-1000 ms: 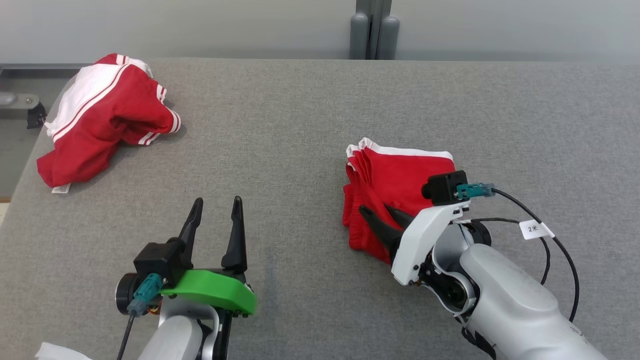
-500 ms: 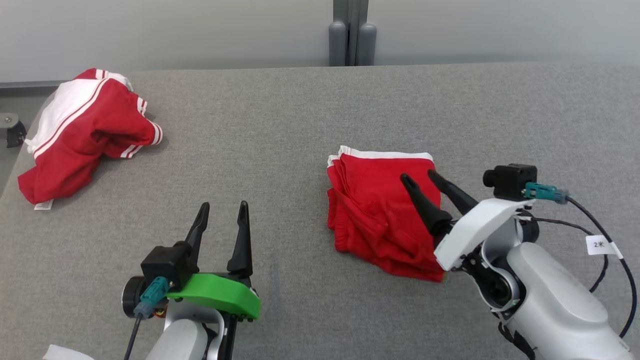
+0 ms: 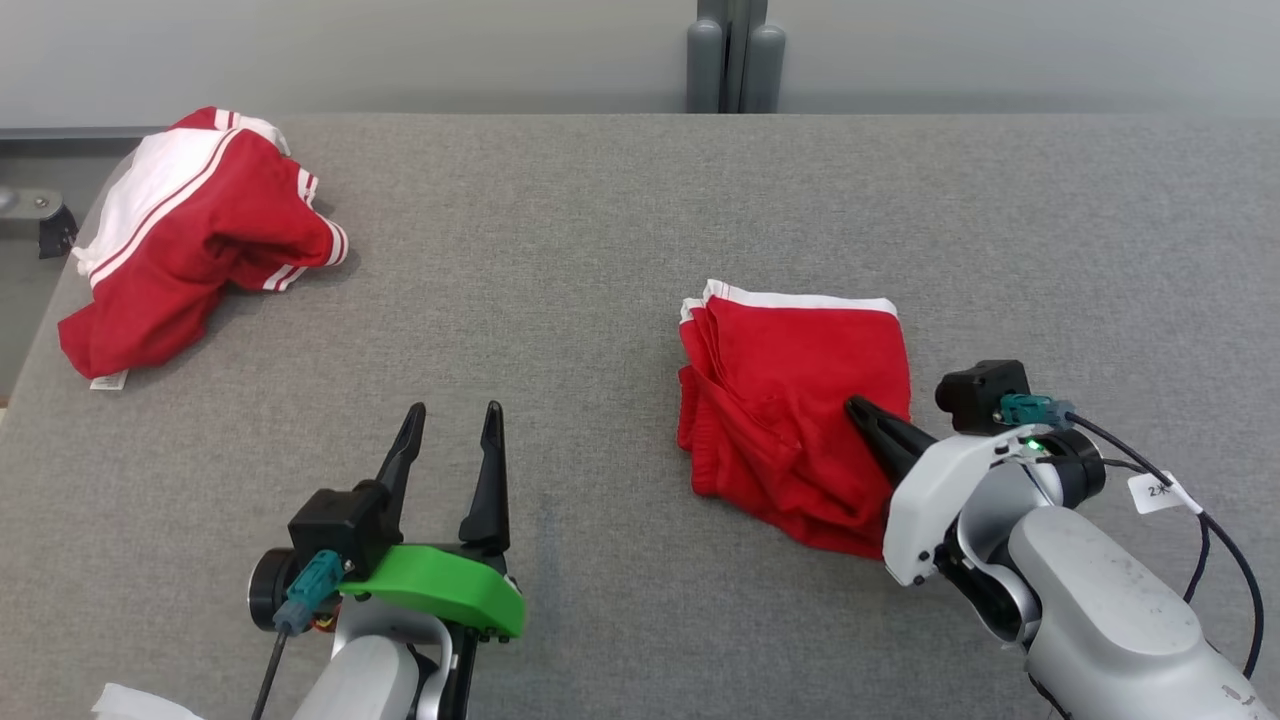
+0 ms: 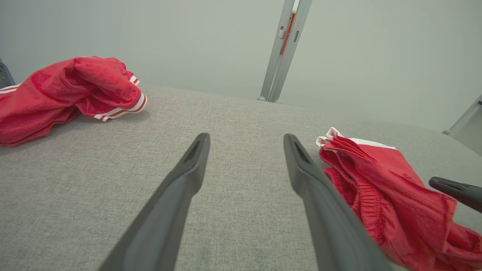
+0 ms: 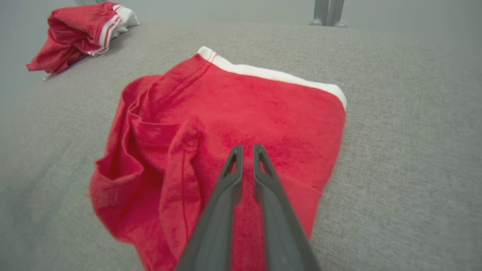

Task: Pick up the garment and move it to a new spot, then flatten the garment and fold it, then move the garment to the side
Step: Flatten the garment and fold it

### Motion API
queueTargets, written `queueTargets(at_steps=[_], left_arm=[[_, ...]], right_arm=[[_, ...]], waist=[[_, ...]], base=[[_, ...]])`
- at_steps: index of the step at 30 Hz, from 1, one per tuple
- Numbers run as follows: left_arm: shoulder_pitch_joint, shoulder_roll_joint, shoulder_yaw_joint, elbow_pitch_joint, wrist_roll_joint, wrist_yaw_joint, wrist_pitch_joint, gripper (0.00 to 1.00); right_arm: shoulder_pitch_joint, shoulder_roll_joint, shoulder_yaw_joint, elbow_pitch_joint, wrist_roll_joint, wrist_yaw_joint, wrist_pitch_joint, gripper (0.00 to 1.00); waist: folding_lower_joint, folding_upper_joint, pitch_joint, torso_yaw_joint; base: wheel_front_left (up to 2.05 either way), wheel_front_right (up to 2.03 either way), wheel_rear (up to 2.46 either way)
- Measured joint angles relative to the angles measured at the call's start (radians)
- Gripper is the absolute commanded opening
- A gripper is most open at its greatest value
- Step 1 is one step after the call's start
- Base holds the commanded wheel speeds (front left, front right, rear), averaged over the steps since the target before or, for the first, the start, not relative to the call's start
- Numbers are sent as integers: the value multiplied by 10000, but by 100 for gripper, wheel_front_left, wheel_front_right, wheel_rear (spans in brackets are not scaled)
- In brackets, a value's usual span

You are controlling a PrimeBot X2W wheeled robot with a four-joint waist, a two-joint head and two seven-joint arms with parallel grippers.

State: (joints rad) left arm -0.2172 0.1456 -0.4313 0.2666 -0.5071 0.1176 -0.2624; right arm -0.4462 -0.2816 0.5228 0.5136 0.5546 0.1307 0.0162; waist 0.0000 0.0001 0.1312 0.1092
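**A:** Where's the garment?

**B:** The garment (image 3: 790,400) lies folded on the table (image 3: 600,250), nearer than the post (image 3: 735,55) and a little to its right. Its white band is on the edge facing the post, and its left side is bunched in loose pleats.

**A:** And the right gripper?

**B:** The right gripper (image 3: 858,408) has its tips on the garment's right part, on the side away from the post. Its fingers are drawn almost together, with only a slit between them. I can't tell whether they nip any cloth.

**A:** The left one?

**B:** The left gripper (image 3: 453,410) is nearer than the post and to its left, well apart from the garment. Its fingers are spread and hold nothing.

**A:** What could go wrong?

**B:** If only the top layer is caught, a drag to the side would likely peel the fold open. If nothing is caught, the tips may just ruck the cloth. The loose pleats could spill either way. There's also a red heap (image 3: 190,230) far left of the post; the two shouldn't get mixed.
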Motion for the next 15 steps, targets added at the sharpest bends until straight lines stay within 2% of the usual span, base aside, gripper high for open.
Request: queueTargets(at_steps=[4,8,15], left_arm=[[-58,-8,0,6,4,-2,0,100],[-81,-23,21,13,4,-15,0,100],[-87,-63,90,19,35,-46,0,100]], right_arm=[[-251,-107,577,516,-27,0,104,0],[-398,-167,1338,652,439,0,150,0],[-466,-834,3097,-514,1555,0,-332,0]], waist=[[0,0,94,211],[0,0,162,420],[0,0,188,672]], base=[[0,0,0],[0,0,0],[0,0,0]])
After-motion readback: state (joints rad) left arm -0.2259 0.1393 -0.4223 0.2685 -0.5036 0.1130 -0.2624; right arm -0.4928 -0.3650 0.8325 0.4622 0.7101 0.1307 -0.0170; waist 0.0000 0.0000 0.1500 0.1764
